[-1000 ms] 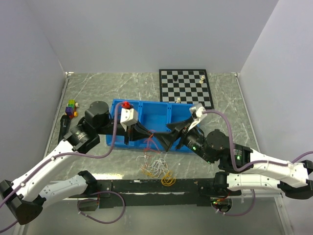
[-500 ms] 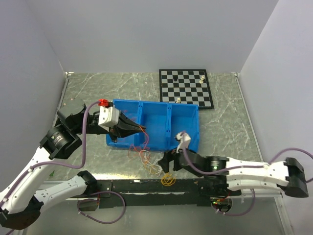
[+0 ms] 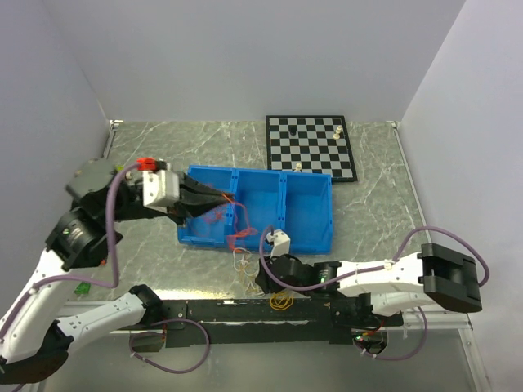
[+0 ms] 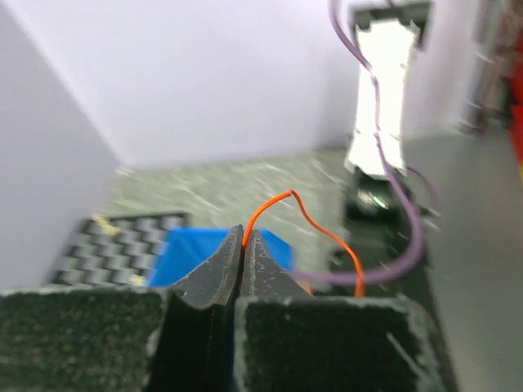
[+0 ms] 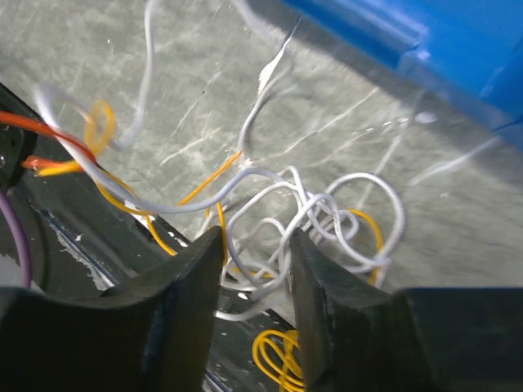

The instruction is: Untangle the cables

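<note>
The cables (image 3: pixel 252 273) are a small clump of white, yellow and orange wires on the table in front of the blue bin (image 3: pixel 306 175). My left gripper (image 3: pixel 211 204) is over the bin's left compartment. It is shut on an orange wire (image 4: pixel 315 229) that arcs away from its tips (image 4: pixel 245 238); red-orange strands (image 3: pixel 233 224) trail from it down to the clump. My right gripper (image 3: pixel 263 282) is low at the clump. In the right wrist view it (image 5: pixel 255 241) is open, with white wire loops (image 5: pixel 327 212) between and beyond its jaws.
A yellow coil (image 3: pixel 282 300) lies on the black base rail, also in the right wrist view (image 5: pixel 282 359). A chessboard (image 3: pixel 310 147) with a few pieces lies at the back right. The bin's wall (image 5: pixel 425 33) is just behind the clump.
My left gripper has pulled left and back with the orange wire, drawing strands over the bin's front wall. My right arm has swung from over the bin down to the clump.
</note>
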Controlling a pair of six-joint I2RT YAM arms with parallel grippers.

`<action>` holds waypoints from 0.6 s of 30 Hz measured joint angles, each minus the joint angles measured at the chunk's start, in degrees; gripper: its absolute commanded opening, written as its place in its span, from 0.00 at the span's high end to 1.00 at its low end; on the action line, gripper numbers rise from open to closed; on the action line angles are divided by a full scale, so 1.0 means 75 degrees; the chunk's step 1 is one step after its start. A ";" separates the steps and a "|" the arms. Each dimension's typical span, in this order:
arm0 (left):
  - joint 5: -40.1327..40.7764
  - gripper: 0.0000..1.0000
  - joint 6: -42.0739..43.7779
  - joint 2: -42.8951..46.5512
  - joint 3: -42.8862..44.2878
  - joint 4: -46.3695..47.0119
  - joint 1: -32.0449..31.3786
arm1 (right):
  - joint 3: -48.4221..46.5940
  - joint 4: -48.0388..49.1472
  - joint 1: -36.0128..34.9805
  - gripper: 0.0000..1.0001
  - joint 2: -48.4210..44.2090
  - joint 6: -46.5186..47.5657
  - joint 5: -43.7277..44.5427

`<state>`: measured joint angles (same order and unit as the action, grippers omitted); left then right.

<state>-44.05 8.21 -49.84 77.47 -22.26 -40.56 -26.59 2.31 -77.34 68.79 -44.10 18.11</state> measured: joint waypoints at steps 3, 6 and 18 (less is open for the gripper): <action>0.0676 0.99 0.0265 -0.0090 0.0729 0.0082 0.0017 | 0.0006 0.0236 -0.0067 0.65 0.0271 -0.0157 -0.0096; 0.1384 0.99 0.0460 -0.0198 0.1378 0.0280 0.0035 | 0.0134 0.0431 -0.0210 0.82 0.0385 -0.0332 -0.0143; 0.3861 0.99 0.1139 -0.0230 0.2200 0.1874 0.0035 | 0.0606 0.0353 -0.0697 1.00 0.0315 -0.1125 0.0087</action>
<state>-15.09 16.75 -51.57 93.97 -8.21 -40.29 -22.04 4.95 -82.56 71.16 -52.53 18.76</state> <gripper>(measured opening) 0.023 0.031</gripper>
